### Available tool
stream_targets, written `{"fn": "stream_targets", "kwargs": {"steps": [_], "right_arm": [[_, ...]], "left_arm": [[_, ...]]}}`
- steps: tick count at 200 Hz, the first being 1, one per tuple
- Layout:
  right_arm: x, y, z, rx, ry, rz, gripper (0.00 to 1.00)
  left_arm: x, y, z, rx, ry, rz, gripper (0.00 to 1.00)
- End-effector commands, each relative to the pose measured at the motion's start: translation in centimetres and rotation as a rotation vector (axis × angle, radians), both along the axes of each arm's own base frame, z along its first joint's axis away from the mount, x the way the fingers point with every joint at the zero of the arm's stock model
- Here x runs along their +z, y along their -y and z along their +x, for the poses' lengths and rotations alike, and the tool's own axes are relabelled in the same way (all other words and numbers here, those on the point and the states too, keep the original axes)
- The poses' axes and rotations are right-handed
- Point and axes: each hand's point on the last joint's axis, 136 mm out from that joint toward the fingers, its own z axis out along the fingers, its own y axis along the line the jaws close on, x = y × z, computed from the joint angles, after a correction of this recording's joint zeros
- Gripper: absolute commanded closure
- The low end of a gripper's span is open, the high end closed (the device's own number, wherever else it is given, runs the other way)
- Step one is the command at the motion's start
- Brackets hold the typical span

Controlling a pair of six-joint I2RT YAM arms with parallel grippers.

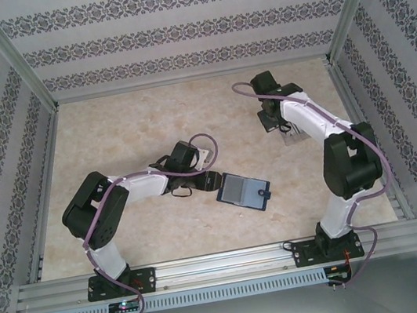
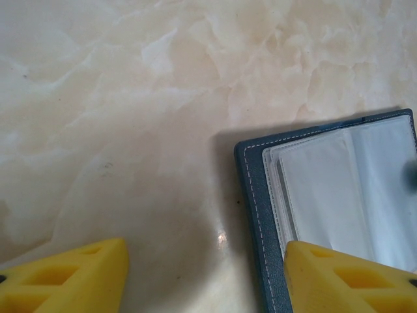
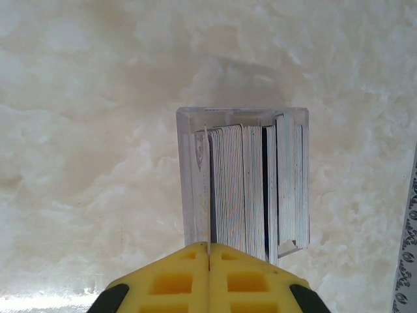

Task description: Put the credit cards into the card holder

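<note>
The navy card holder [image 1: 243, 191] lies open on the marble table, its clear inner sleeves [image 2: 339, 189] facing up. My left gripper [image 1: 211, 180] is open and low over it. One yellow finger [image 2: 339, 274] is over the holder's left edge and the other [image 2: 71, 277] is over bare table. My right gripper [image 3: 208, 246] is shut on one thin credit card [image 3: 208, 189], seen edge-on, colour not readable. That card stands at the left end of a row of several cards on edge in a clear plastic rack [image 3: 187, 169]. The rack [image 1: 294, 136] sits at the back right.
Aluminium rails [image 1: 218, 266] frame the table, with patterned walls [image 1: 172, 27] behind and at both sides. A purple cable [image 1: 199, 146] loops over the left arm. Bare marble [image 1: 124, 122] stretches across the back left.
</note>
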Motion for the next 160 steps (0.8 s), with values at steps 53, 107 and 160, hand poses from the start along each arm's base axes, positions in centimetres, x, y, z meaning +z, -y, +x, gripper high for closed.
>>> {"fn": "stream_targets", "kwargs": {"steps": [53, 107, 160], "right_arm": [[3.7, -6.8, -7.7, 0.024, 0.028, 0.548, 1.0], [1.3, -12.5, -16.8, -0.017, -0.156, 1.064, 0.99], [-4.0, -13.7, -20.1, -0.071, -0.304, 1.206, 0.97]], "left_arm": [[1.7, -0.5, 0.3, 0.008, 0.018, -0.009, 0.35], [1.0, 0.6, -0.1, -0.028, -0.035, -0.038, 0.47], [0.7, 1.9, -0.7, -0.063, -0.08, -0.091, 0.52]]}}
